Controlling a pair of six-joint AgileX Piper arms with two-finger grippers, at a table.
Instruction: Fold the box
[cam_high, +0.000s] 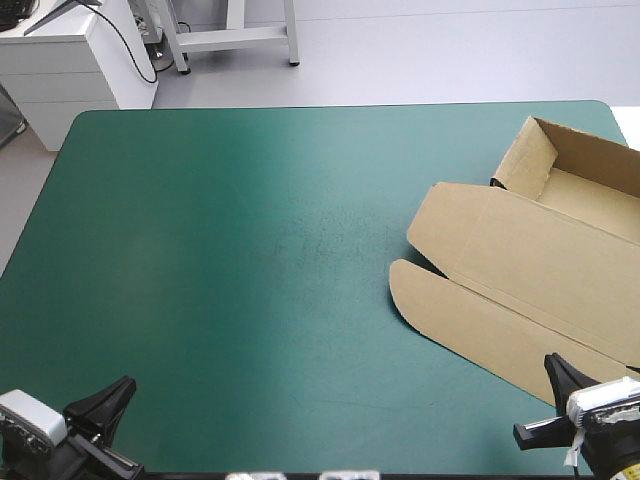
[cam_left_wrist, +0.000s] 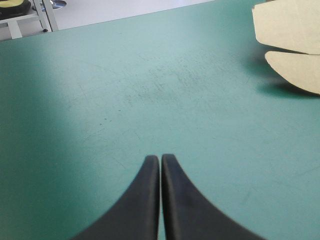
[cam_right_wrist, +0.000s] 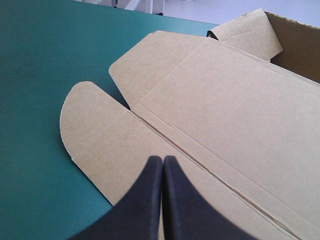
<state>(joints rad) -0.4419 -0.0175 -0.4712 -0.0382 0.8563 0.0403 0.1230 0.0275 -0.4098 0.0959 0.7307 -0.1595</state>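
Observation:
The brown box (cam_high: 530, 270) lies at the table's right side, an open tray with raised walls at the far right and its lid flat toward the middle. A rounded flap (cam_high: 415, 290) sticks out at the lid's near left corner. My right gripper (cam_high: 556, 372) is shut and hovers over the lid's near edge; the right wrist view has the box (cam_right_wrist: 210, 110) spread ahead of its fingers (cam_right_wrist: 162, 165). My left gripper (cam_high: 122, 386) is shut near the table's front left corner, far from the box (cam_left_wrist: 292, 35), with bare cover ahead of it (cam_left_wrist: 160, 160).
The teal-green cover (cam_high: 230, 260) stretches bare across the left and middle of the table. Beyond the far edge stand a white cabinet (cam_high: 70, 60) and a metal frame's legs (cam_high: 235, 35) on the floor.

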